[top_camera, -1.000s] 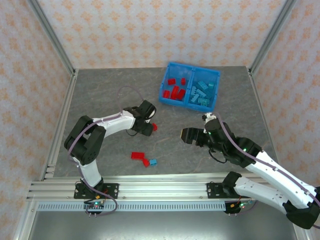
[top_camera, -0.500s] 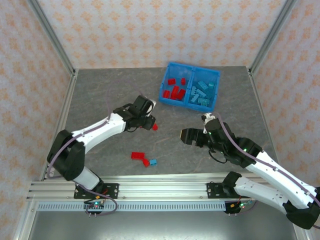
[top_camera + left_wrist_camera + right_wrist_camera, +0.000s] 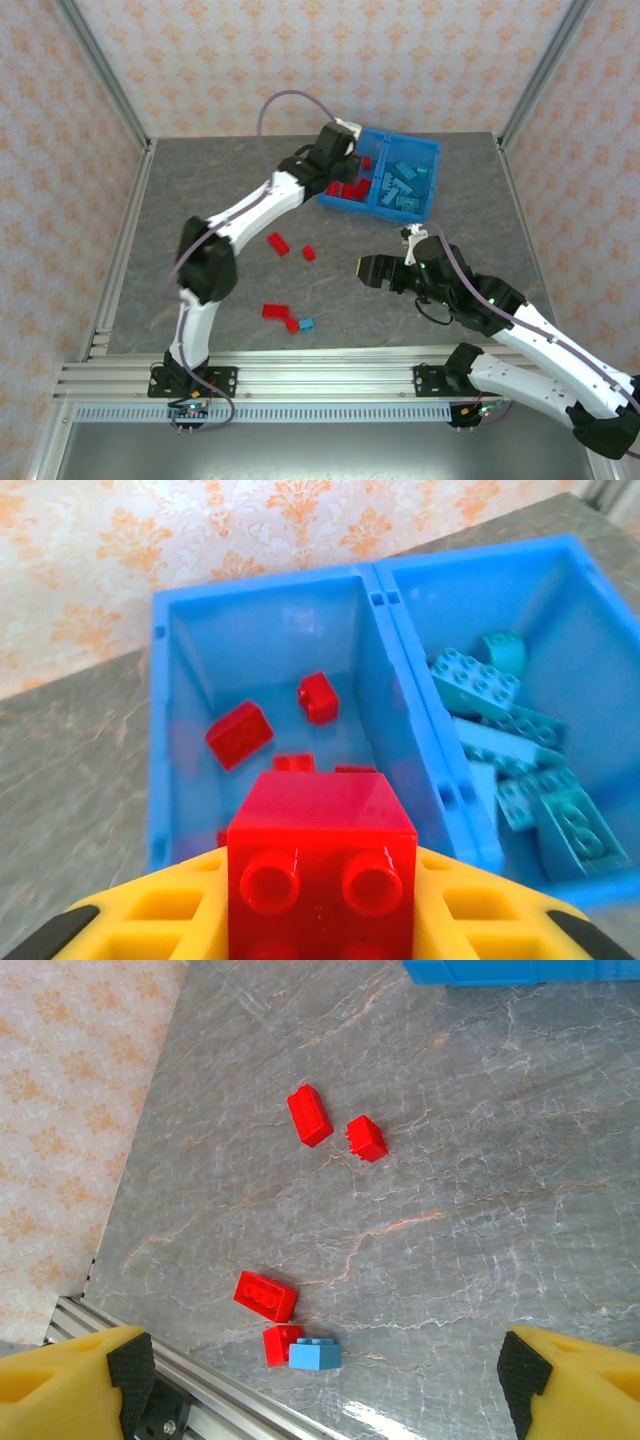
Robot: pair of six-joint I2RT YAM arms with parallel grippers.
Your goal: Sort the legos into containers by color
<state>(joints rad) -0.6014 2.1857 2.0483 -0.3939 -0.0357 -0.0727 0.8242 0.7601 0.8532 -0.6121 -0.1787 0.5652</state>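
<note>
My left gripper hangs over the left compartment of the blue bin, shut on a red lego that sits between its yellow fingers. In the left wrist view, that compartment holds several red legos and the right one holds light blue legos. On the table lie loose red legos and one blue lego. My right gripper is open above the table, right of the loose pieces, with nothing between its fingers.
The bin stands at the back of the grey table, right of centre. Metal frame posts and patterned walls close in the sides. An aluminium rail runs along the near edge, close to the three front legos.
My left arm has swung from the table's middle up to the bin, carrying the red lego. A red lego it covered now shows on the table. The right arm has hardly moved.
</note>
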